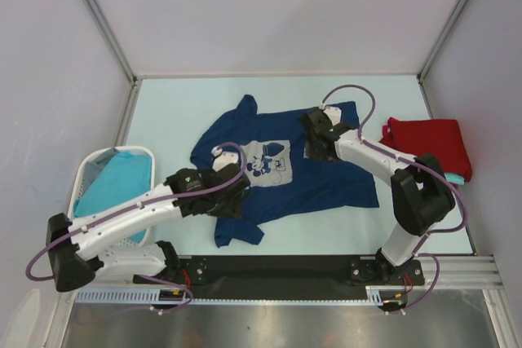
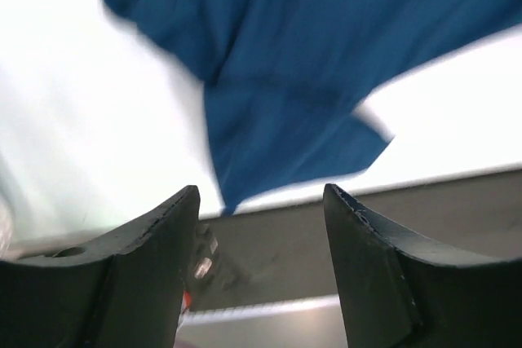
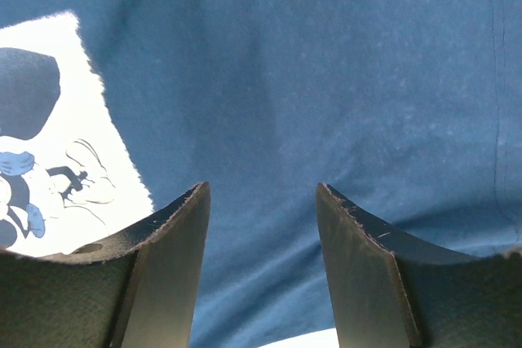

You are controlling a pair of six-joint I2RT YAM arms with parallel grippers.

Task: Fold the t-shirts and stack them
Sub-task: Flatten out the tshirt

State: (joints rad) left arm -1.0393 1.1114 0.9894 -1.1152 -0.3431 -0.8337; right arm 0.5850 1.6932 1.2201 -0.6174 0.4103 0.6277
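Parted fingers (image 3: 163, 275), navy t-shirt (image 1: 318, 187), pale cartoon print (image 1: 272, 160)

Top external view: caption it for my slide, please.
Left gripper and right gripper, both open, over the spread navy t-shirt; red t-shirt folded aside.

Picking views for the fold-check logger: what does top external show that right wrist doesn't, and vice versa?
Only top external: white basket holding a turquoise t-shirt, red t-shirt at the right edge, left gripper, both arms.
Only right wrist: the pale print close enough to see its drawn lines, and the right gripper open with nothing between its fingers.
Both: navy t-shirt and that print.
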